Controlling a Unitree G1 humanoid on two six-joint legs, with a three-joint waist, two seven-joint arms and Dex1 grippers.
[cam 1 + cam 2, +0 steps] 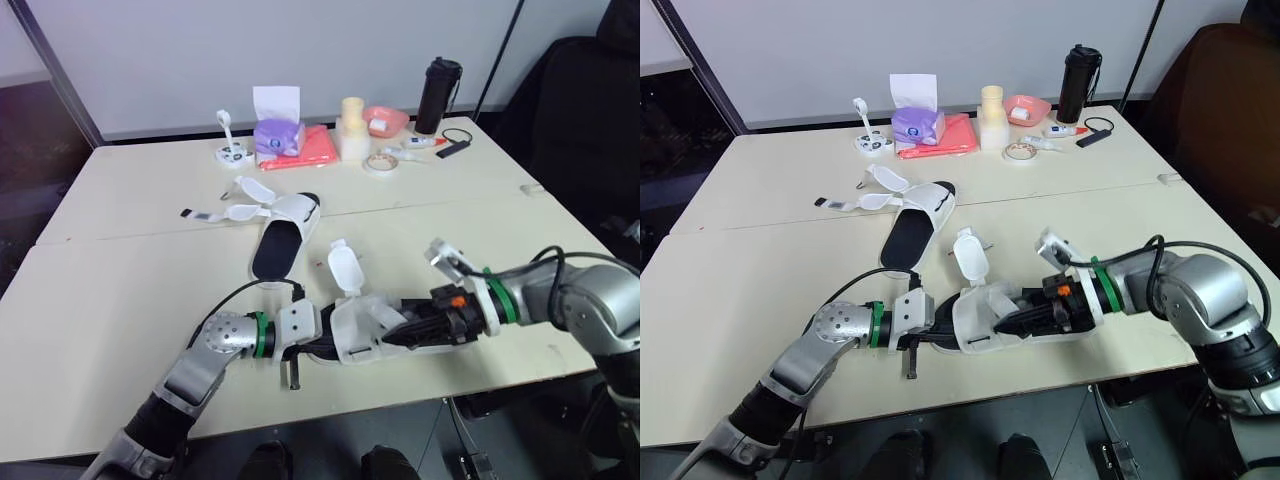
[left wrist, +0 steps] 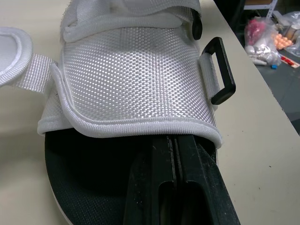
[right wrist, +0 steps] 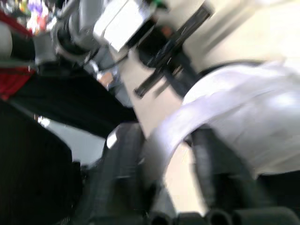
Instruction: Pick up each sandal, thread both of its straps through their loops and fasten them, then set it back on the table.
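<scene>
The near sandal [image 1: 365, 320] is at the front of the table [image 1: 120, 280], and the robot is on the strap step with it, while the far sandal [image 1: 285, 235] waits behind with its straps loose. The left fingers [image 2: 159, 164] are closed together and poked in under the white top at 1 end, and the right fingers [image 1: 430, 325] are opening near a white flap at the other end. I think the next move is to catch the loose strap [image 1: 343, 265] that sticks up and push its tip through the black loop [image 2: 220, 70], which needs careful aim.
</scene>
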